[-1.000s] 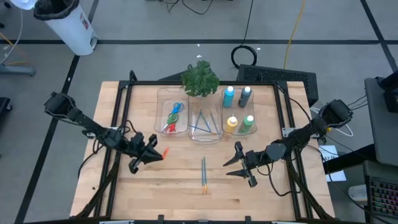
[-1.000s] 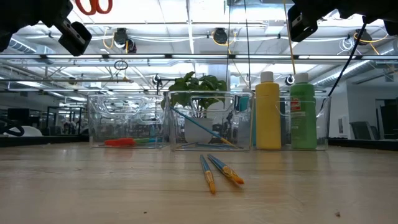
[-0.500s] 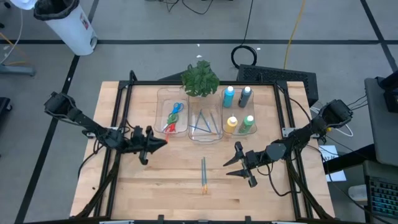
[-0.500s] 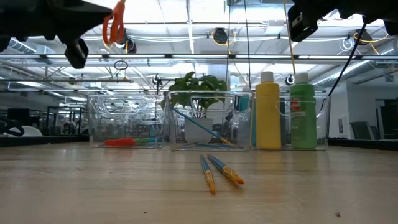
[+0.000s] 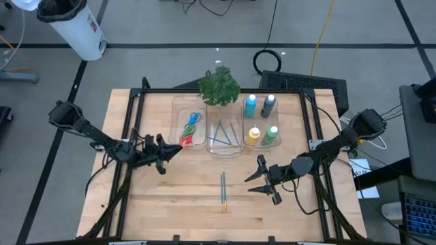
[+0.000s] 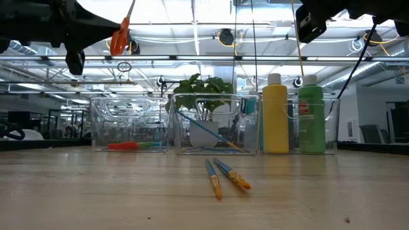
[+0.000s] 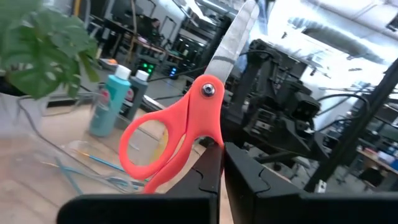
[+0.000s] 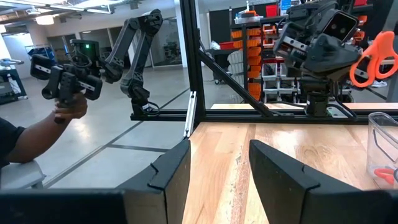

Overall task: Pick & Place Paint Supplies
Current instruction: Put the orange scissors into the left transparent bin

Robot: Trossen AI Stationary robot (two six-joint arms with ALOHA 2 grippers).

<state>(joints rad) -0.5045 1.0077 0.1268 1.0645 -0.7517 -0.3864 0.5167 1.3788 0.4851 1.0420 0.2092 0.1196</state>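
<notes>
The left gripper (image 5: 168,150) is clamped on the orange-handled scissors (image 7: 180,134), carried in the air just beside the near wall of the leftmost clear bin (image 5: 176,116), which already holds other scissors; the blades point up and away from the fingers. The right gripper (image 5: 262,178), fingers apart and empty, waits nearer the two brushes (image 5: 223,190) lying lengthwise on the wooden table (image 5: 177,204) (bare boards around them). A person (image 8: 37,134) sits beyond.

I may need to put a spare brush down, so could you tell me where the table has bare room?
Bare wood lies along the near edge either side of the two brushes, and near the left hand. It is crowded at the far side: three bins, the plant, bottles.
</notes>
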